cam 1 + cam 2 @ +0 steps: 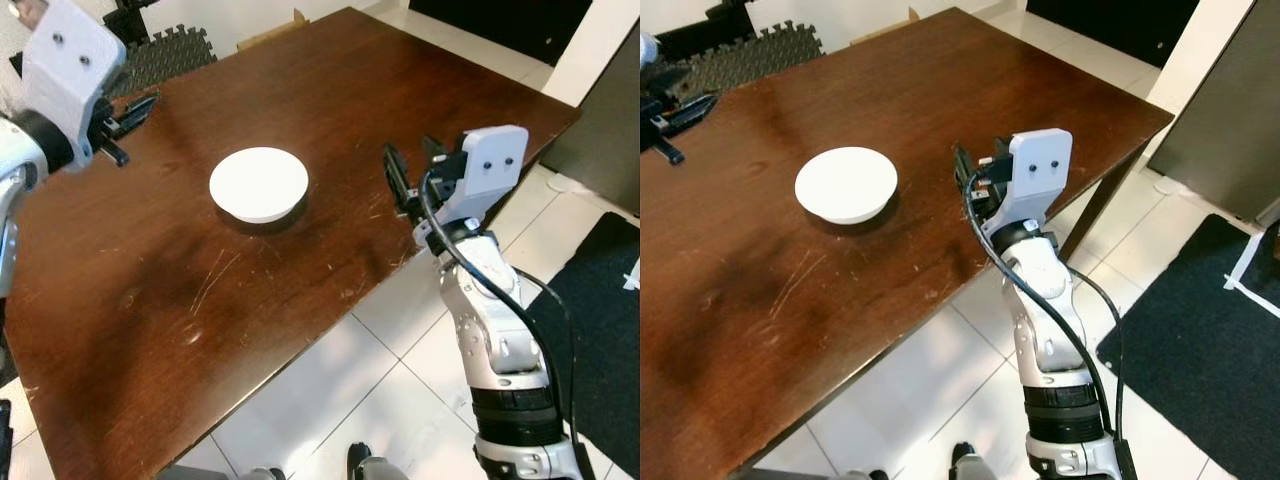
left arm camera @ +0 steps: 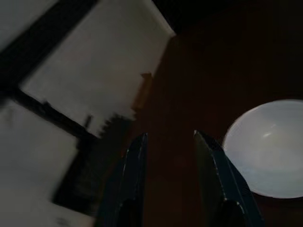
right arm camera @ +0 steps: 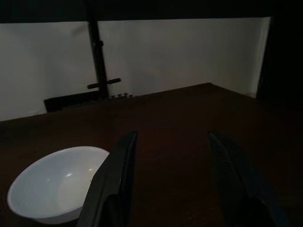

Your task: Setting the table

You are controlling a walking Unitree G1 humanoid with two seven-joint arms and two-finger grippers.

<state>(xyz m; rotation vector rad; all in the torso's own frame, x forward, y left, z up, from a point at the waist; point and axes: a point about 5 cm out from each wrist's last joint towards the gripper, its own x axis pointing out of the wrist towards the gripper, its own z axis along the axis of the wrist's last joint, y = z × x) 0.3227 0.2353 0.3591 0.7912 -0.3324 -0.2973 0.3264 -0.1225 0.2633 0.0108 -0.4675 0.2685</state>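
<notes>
Table: dark wood table [image 1: 330, 90] spanning most of the frame.
Bowl: white bowl [image 1: 259, 183] at upper centre; likely light, rigid, breakable, slick; best pinched at the rim.
Right gripper [image 1: 408, 180]: centre right, fingers apart, empty.
Left gripper [image 1: 133, 113]: upper left, fingers narrowly apart, empty.

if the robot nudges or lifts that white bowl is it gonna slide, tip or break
The white bowl looks rigid and smooth, likely ceramic or hard plastic, so it may chip if dropped. It sits low and wide, so tipping seems unlikely. On the polished wooden table a sideways nudge would probably slide it, and a rim pinch could slip.
</notes>
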